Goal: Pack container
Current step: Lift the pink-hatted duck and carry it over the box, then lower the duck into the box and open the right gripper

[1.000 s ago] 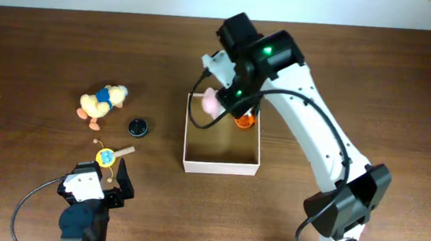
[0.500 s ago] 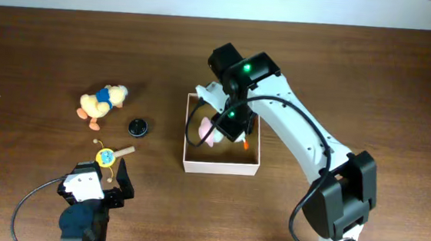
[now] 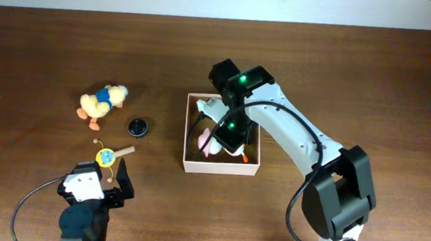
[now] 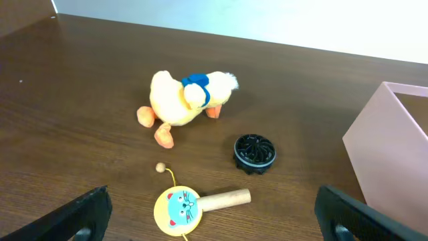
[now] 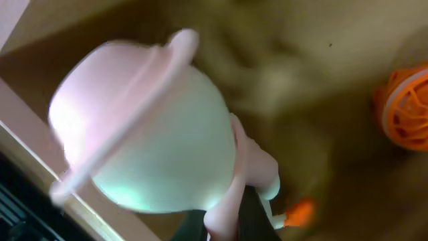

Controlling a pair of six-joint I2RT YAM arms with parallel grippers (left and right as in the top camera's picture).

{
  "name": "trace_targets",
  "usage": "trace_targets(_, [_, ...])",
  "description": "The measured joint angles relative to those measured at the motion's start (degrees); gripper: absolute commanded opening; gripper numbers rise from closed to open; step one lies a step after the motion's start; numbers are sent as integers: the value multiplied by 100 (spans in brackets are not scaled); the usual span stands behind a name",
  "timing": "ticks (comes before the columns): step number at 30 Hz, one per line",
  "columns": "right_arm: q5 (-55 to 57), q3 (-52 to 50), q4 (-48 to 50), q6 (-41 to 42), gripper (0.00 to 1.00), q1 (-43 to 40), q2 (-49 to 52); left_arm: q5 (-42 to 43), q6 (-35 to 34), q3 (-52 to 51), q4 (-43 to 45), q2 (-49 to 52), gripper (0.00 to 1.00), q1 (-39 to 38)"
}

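Note:
The container (image 3: 219, 168) is a square shallow box with white walls and a tan inside, at the table's middle. My right gripper (image 3: 228, 139) reaches down into it, shut on a pink plush toy (image 3: 213, 146). The right wrist view shows the toy (image 5: 147, 134) close up over the tan floor (image 5: 301, 53), pinched between my fingers (image 5: 227, 224). An orange ball (image 5: 408, 110) lies inside the container, hidden from overhead by my right gripper. My left gripper (image 3: 94, 192) is open and empty near the front left; the container's wall (image 4: 394, 154) shows at its right.
A yellow duck plush (image 3: 101, 101) (image 4: 184, 100), a black round cap (image 3: 138, 127) (image 4: 255, 152) and a yellow cat-face rattle with a wooden handle (image 3: 106, 156) (image 4: 179, 209) lie on the table left of the container, in front of my left gripper (image 4: 217, 231).
My right gripper has carried the pink plush toy from the container's back rim down and forward into the container. The left arm has not moved.

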Motion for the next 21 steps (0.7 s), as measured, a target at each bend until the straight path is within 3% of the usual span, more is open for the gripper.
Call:
trace_targets(15, [-17,-654,490,-2,5,103,0,0,0,0,0,0,99,0])
trace_targets(21, [-33,-654,492,-2,27,105,0,0,0,0,0,0,99,0])
